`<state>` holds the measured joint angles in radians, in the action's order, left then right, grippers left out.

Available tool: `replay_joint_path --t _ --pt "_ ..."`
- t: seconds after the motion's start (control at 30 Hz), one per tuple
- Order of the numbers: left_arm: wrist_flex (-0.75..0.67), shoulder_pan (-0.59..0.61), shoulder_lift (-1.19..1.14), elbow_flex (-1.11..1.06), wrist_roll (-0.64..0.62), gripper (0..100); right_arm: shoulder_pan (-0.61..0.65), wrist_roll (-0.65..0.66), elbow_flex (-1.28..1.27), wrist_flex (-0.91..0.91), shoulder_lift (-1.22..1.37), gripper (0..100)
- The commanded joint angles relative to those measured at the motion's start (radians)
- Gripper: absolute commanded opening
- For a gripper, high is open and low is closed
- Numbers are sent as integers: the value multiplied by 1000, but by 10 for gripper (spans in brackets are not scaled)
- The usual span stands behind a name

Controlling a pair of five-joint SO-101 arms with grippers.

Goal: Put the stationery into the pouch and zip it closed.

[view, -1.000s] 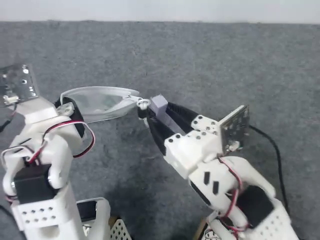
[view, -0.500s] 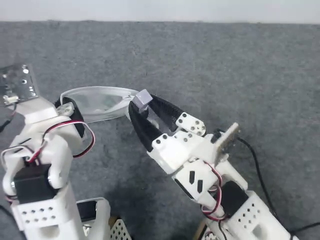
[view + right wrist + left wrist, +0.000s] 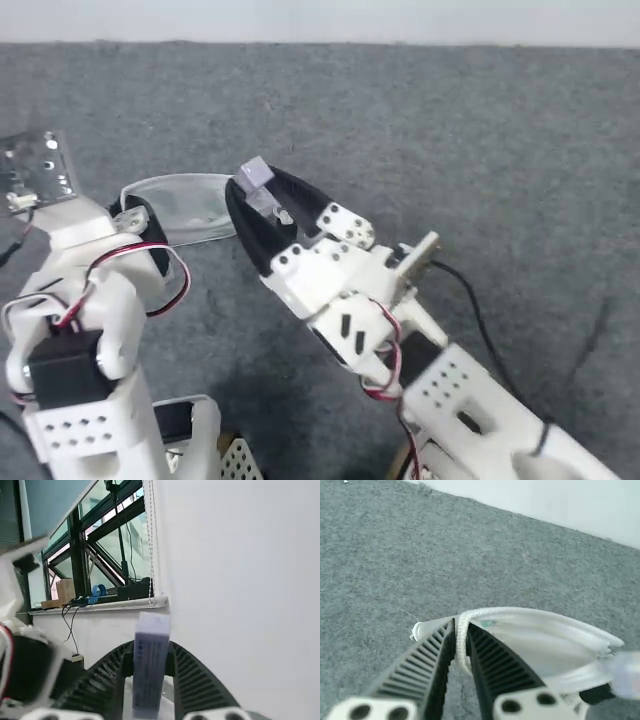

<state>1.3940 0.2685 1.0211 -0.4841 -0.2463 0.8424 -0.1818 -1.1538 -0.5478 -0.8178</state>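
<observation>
Right end effector (image 3: 258,190) closed on a small pale eraser (image 3: 255,172), block gripped flat between the two black jaws and sticking out past their tips. Poised just beside the end of the clear pouch (image 3: 185,205), opposite the end held by the other arm; touching the pouch or not, impossible to say. Left end effector (image 3: 456,630) pinched nearly shut on the white zipper edge (image 3: 520,614), lifting one lip, mouth gaping open above the grey bench (image 3: 450,120).

Judged from this: loading step under way, not finished. Eraser not yet inside the pouch. Other stationery already within? Hard to tell; only a faint greenish speck (image 3: 487,624) visible near the rim in the left wrist view. Left to do, by the look of it: bring the eraser over the opening, let go, then draw the zip along the whole edge. Zipping apparently not begun, with the mouth wide open along the visible length.
</observation>
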Motion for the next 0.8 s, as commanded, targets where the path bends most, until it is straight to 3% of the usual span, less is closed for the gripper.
replay_joint_path --t 0.0,0.27,0.77 --pt "-21 -2 8 7 9 10 4 78 23 -150 113 7" --pt "-20 -2 8 7 9 10 7 175 43 -364 380 7" --pt "-20 0 8 5 9 10 16 218 37 -410 506 10"
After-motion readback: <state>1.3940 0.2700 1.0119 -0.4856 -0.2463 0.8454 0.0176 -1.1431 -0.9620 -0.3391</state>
